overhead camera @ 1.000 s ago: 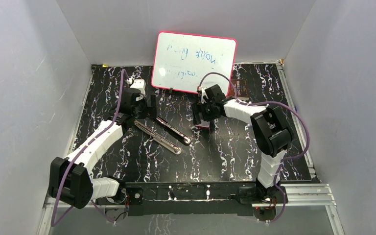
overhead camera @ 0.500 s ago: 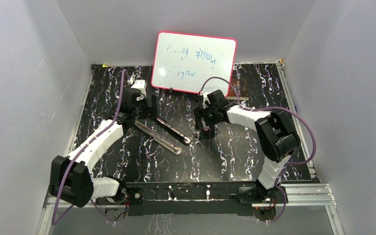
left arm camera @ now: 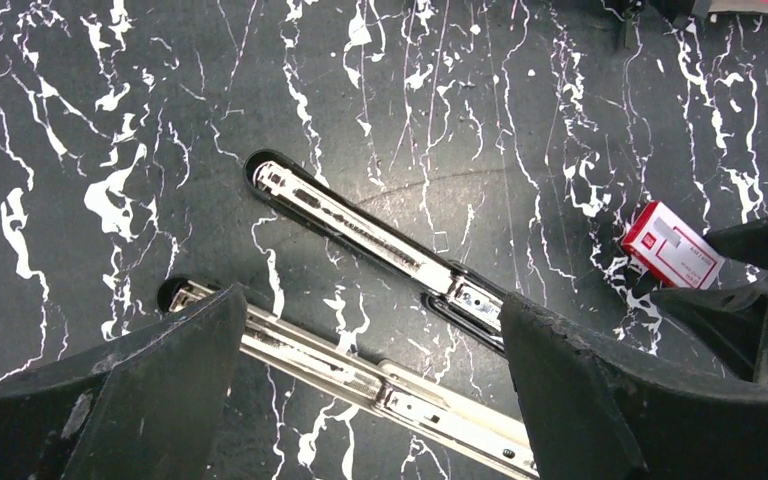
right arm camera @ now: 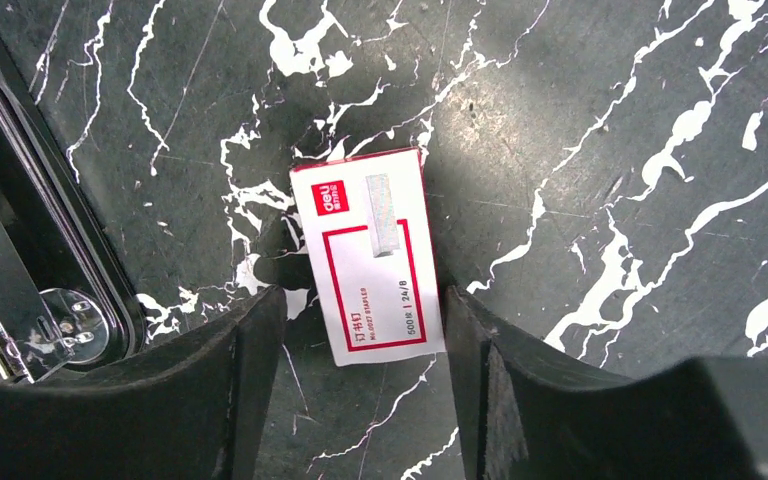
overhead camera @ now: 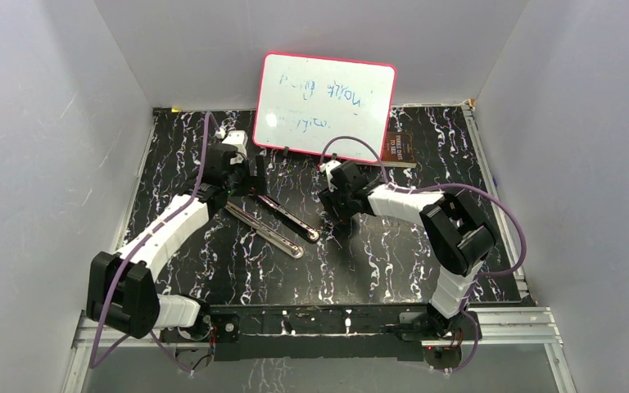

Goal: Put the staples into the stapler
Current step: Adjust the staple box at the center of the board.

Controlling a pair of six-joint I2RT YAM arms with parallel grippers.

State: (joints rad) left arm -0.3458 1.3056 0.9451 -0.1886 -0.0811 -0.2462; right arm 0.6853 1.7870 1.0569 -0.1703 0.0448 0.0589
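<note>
Two long staplers lie mid-table, a black one and a shiny metal one side by side. My left gripper hovers above their left ends, and its jaws are wide open with nothing between them. The right gripper is lowered at the black stapler's other end. Its open fingers straddle a small white box with a red label. The right finger is at the box's edge, and a gap remains on the left side. No staples show.
A pink-framed whiteboard leans against the back wall. A brown book lies at the back right beside it. White walls enclose the black marbled table on three sides.
My right gripper has shifted left toward the black stapler's end and come down over the white box, its jaws narrowing. The left gripper edged slightly toward the back and stayed open.
</note>
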